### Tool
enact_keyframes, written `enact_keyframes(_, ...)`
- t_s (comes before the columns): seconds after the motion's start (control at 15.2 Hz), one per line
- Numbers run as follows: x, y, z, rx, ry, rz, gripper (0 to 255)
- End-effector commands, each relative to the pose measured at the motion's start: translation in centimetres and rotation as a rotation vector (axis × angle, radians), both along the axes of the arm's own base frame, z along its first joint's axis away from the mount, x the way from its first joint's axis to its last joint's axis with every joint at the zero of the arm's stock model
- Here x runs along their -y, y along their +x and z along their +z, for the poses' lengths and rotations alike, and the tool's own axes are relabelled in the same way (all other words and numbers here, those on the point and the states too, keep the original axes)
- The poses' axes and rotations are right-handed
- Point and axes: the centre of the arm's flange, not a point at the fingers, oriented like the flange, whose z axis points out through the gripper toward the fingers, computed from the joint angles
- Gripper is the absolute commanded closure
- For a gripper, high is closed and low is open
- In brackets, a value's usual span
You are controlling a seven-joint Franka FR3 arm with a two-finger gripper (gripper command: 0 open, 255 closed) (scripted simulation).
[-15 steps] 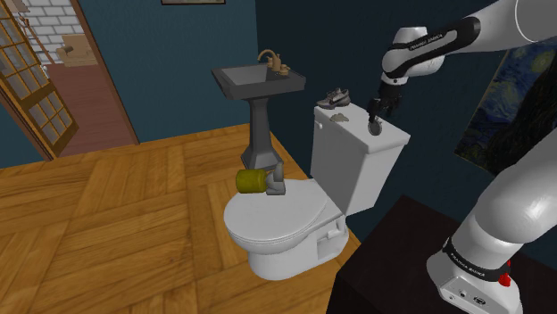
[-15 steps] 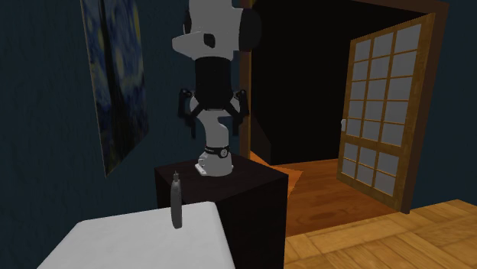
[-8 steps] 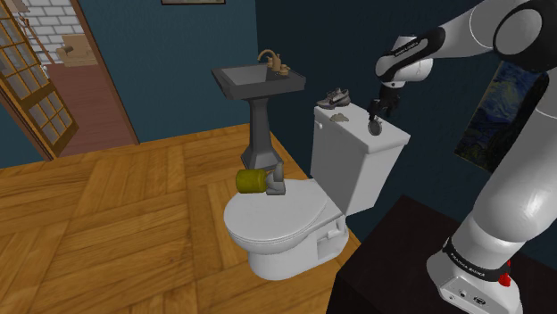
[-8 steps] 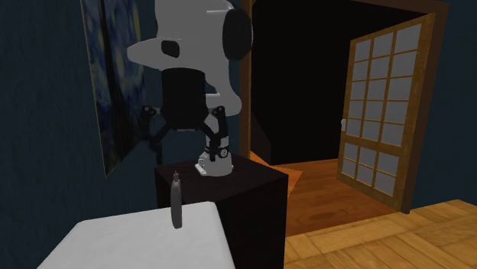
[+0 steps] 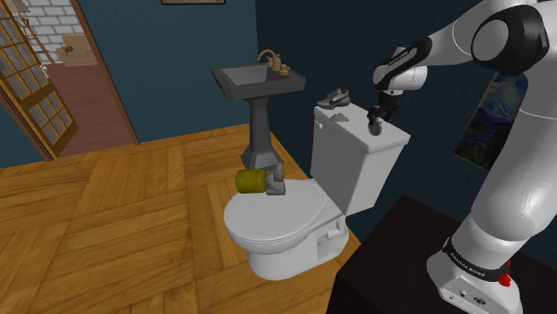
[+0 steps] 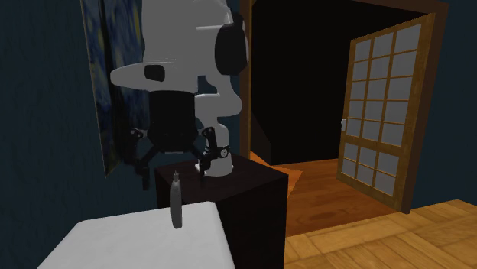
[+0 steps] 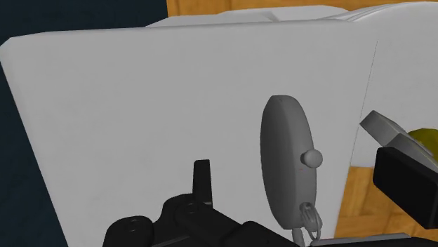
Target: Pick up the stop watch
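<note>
stand: dark box [image 5: 393, 245] at the lower right of the shoulder view, with the white arm's base on it
floor: wood parquet [image 5: 116, 232], across the lower left and centre
toilet: white, seat lid [image 5: 272, 214] down, lower centre; an olive toilet roll [image 5: 252, 181] sits on a holder just beside the bowl, on its left in frame
tank lid: white slab [image 5: 350, 136], right of centre in the shoulder view and bottom left in the second exterior view
stop watch: grey disc [image 7: 284, 168] standing on edge on the tank lid, crown and ring uppermost; right of centre, upper half, in the shoulder view
end effector: all black [image 6: 173, 170], fingers spread wide and close over the stop watch; in the wrist view the watch sits between the two fingers with neither touching it, nothing pinched
sneaker: grey [image 5: 336, 96], on the far end of the tank lid, apart from the watch
sink: dark pedestal sink [image 5: 259, 82] with a brass-coloured tap [image 5: 272, 61], upper centre against the dark blue wall
painting: blue and yellow swirls [image 5: 495, 111], on the wall at the right edge
door: wood frame with panes [image 5: 27, 85], upper left corner, standing open
</note>
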Motion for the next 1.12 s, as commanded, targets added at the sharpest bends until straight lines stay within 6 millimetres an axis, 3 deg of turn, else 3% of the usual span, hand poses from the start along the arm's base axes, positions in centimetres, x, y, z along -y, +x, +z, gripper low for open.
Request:
enact_keyframes(0.0,0.0,0.0,-1.4,0.0,0.0,0.0,0)
enact_keyframes(0.13,0.0,0.0,-1.4,0.0,0.0,0.0,0)
enact_keyframes(0.2,0.0,0.0,-1.4,0.0,0.0,0.0,255)
enact_keyframes(0.79,0.0,0.0,-1.4,0.0,0.0,0.0,255)
enact_keyframes(1.06,0.0,0.0,0.8,0.0,0.0,0.0,255)
